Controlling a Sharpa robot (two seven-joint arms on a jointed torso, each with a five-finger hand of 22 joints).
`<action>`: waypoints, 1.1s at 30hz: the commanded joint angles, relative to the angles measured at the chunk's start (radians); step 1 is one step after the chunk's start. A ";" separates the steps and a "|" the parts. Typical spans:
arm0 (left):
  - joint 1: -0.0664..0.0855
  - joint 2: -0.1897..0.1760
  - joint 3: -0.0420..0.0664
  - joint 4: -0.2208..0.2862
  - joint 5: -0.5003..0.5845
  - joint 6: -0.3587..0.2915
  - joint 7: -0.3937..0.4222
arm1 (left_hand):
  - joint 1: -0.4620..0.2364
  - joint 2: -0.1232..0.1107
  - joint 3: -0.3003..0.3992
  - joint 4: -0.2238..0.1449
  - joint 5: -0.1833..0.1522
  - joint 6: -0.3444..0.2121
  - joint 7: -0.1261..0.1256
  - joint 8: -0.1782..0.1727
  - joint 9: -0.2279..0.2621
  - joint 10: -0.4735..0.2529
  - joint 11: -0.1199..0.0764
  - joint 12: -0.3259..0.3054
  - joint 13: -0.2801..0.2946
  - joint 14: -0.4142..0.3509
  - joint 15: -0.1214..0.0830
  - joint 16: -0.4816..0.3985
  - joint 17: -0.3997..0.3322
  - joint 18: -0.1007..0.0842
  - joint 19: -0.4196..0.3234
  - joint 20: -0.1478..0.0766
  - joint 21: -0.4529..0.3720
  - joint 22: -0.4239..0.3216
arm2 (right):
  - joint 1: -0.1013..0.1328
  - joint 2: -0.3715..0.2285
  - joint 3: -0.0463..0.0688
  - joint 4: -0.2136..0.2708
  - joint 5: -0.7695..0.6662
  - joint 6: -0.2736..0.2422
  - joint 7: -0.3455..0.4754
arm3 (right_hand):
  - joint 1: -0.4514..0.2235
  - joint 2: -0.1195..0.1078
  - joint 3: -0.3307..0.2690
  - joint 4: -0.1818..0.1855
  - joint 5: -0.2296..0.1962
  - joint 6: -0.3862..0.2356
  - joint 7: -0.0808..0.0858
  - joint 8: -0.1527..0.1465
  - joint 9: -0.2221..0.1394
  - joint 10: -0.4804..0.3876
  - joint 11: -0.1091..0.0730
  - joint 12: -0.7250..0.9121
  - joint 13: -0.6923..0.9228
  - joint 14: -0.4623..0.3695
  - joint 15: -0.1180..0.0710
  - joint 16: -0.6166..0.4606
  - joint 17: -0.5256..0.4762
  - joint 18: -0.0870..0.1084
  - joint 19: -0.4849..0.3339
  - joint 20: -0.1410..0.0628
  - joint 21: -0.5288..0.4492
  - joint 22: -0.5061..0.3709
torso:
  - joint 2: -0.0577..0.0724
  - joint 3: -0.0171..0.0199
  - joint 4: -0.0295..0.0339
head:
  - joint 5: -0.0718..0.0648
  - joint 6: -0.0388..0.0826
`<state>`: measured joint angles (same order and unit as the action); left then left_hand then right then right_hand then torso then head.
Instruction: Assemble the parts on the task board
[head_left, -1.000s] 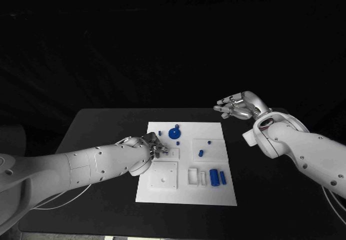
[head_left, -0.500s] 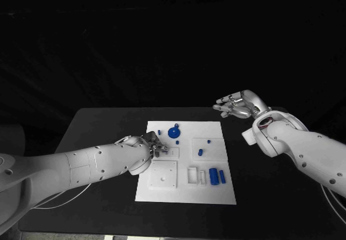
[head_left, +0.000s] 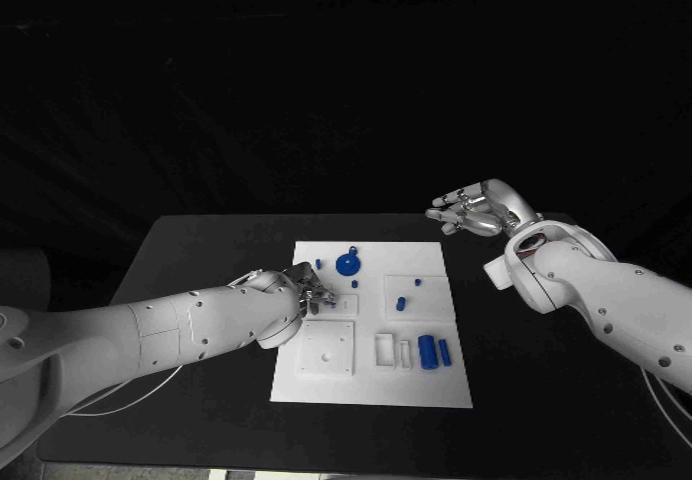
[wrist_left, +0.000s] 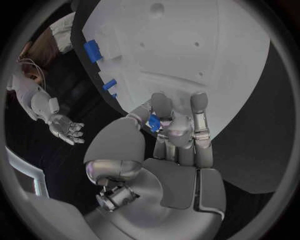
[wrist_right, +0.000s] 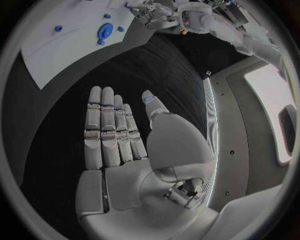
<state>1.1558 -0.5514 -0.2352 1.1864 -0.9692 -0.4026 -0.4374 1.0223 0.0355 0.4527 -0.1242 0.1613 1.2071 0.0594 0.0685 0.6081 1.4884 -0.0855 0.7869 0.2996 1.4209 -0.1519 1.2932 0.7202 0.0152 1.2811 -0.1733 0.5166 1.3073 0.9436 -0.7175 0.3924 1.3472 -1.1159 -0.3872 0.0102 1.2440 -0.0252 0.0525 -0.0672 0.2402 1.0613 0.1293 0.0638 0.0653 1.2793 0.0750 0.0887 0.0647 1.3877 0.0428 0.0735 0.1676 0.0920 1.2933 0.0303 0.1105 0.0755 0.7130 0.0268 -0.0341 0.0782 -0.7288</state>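
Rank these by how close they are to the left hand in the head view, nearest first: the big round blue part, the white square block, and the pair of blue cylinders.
From the left hand:
1. White square block, just below the hand on the board's near left.
2. Big round blue part, beyond the hand toward the far edge; close to the block's distance, hard to separate.
3. Blue cylinders, near right of the board.

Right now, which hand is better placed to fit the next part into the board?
Left. The left hand already pinches a small blue part over the task board. The right hand hovers open above the table's far right part.
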 joint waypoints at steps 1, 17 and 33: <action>-0.008 0.001 -0.005 0.001 -0.011 0.066 -0.011 | 0.008 0.006 0.010 -0.017 0.006 0.231 -0.129 0.007 0.410 0.025 -0.021 0.003 0.001 -0.001 -0.007 0.003 -0.002 -0.012 -0.004 0.002 0.004 0.019 | -0.001 0.001 0.000 0.000 0.000 0.013 0.011 | -0.002 -0.009 -0.001 0.005 0.007 -0.005 0.000 -0.001 0.000 -0.006 -0.002 -0.002 -0.002 -0.007 -0.002 -0.002 -0.001 -0.007 -0.008 -0.001 -0.001 -0.001 | 0.000 0.0001 0.0000 | 0.000 0.000; -0.008 0.001 -0.005 -0.001 -0.014 0.090 -0.015 | 0.011 0.005 0.009 -0.019 0.007 0.230 -0.129 0.006 0.408 0.025 -0.021 0.002 0.001 -0.002 -0.006 0.002 -0.004 -0.011 -0.005 0.003 0.005 0.019 | -0.003 0.001 0.000 -0.001 0.000 0.013 0.011 | -0.002 -0.009 -0.001 0.005 0.007 -0.005 0.000 -0.001 0.000 -0.006 -0.002 -0.002 -0.002 -0.007 -0.002 -0.002 -0.001 -0.007 -0.008 -0.001 -0.001 -0.001 | 0.000 -0.0001 0.0005 | -0.001 -0.002; -0.008 0.002 -0.005 -0.002 -0.014 0.104 -0.018 | 0.012 0.005 0.009 -0.019 0.009 0.230 -0.129 0.006 0.408 0.025 -0.021 0.002 0.001 -0.002 -0.006 0.002 -0.004 -0.010 -0.005 0.004 0.005 0.019 | -0.005 0.002 0.000 -0.002 0.000 0.013 0.012 | -0.002 -0.009 -0.001 0.005 0.007 -0.005 0.000 -0.001 0.000 -0.006 -0.002 -0.002 -0.002 -0.007 -0.002 -0.002 -0.001 -0.007 -0.008 -0.001 -0.001 -0.001 | 0.000 0.0000 -0.0002 | 0.000 -0.004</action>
<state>1.1579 -0.5510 -0.2333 1.1836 -0.9879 -0.3544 -0.4364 1.0225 0.0355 0.4500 -0.1271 0.1653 1.2071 0.0594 0.0676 0.7240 1.4884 -0.0855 0.7869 0.2993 1.4186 -0.1535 1.2932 0.7170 0.0152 1.2812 -0.1733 0.5166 1.3078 0.9398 -0.7161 0.3924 1.3441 -1.1154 -0.3861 0.0109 1.2440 -0.0252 0.0514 -0.0661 0.2402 1.0619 0.1287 0.0637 0.0652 1.2793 0.0750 0.0887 0.0639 1.3878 0.0428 0.0735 0.1674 0.0921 1.2933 0.0303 0.1105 0.0756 0.7130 0.0265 -0.0341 0.0782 -0.7321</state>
